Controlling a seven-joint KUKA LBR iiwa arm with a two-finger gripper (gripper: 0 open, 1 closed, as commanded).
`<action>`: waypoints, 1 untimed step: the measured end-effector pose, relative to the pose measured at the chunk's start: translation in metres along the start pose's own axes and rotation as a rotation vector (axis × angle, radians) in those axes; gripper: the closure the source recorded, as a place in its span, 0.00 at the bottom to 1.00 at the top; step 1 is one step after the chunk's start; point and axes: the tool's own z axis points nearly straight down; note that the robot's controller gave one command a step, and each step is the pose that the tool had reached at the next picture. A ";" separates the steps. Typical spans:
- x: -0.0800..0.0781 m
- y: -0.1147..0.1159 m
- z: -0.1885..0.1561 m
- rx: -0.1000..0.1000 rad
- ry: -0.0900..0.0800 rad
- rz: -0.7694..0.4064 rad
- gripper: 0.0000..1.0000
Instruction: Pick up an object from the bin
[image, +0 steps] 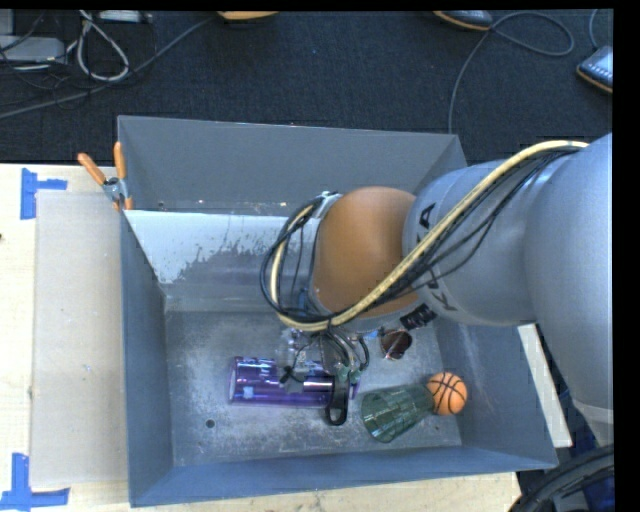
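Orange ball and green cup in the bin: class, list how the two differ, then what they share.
The orange ball is round and opaque with dark lines; the green cup is longer and see-through. The ball is smaller than the cup. Both rest on the bin floor, side by side.

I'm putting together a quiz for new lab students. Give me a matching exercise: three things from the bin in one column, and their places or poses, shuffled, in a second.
Things
1. purple see-through cylinder
2. green see-through cup
3. small orange ball with black lines

Places
A. farthest right of the three in the grey bin
B. lying on its side, between the other two
C. farthest left, its right end at the gripper

Pairs: 1-C, 2-B, 3-A
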 end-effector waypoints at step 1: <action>-0.018 -0.024 0.010 -0.010 -0.015 0.005 1.00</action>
